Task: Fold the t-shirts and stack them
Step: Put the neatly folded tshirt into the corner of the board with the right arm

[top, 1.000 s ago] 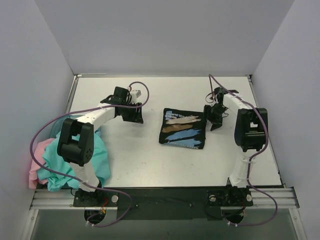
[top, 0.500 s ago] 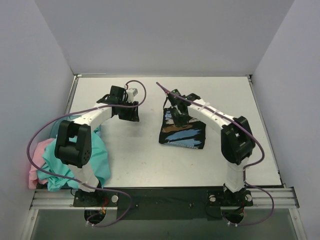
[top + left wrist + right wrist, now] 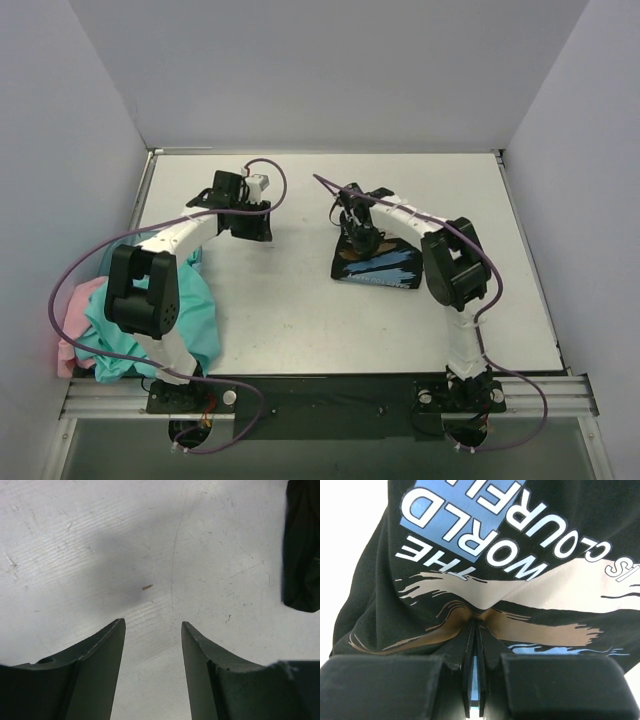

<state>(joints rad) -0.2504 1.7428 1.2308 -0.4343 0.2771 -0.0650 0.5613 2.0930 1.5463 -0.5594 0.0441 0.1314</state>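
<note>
A folded black t-shirt [image 3: 388,268] with a blue-and-beige print lies mid-table. My right gripper [image 3: 357,238] is at its far left part, shut on a pinch of the printed cloth [image 3: 485,592], which puckers at the fingertips [image 3: 476,622]. The left gripper [image 3: 250,226] hangs open over bare table, to the left of the shirt, with nothing between its fingers [image 3: 152,624]. A dark cloth edge [image 3: 302,545] shows at the right of the left wrist view. Teal t-shirts [image 3: 195,315] and a pink one [image 3: 72,318] are heaped at the near left.
The heap of shirts hangs over the table's left edge beside the left arm's base. A teal bin rim [image 3: 112,250] shows behind it. Grey walls close in the table at the back and both sides. Purple cables loop off both arms.
The right arm swung left from beside the black shirt onto its far part and shut on the cloth; the shirt now covers less table and sits slightly right. The left gripper drifted slightly away.
</note>
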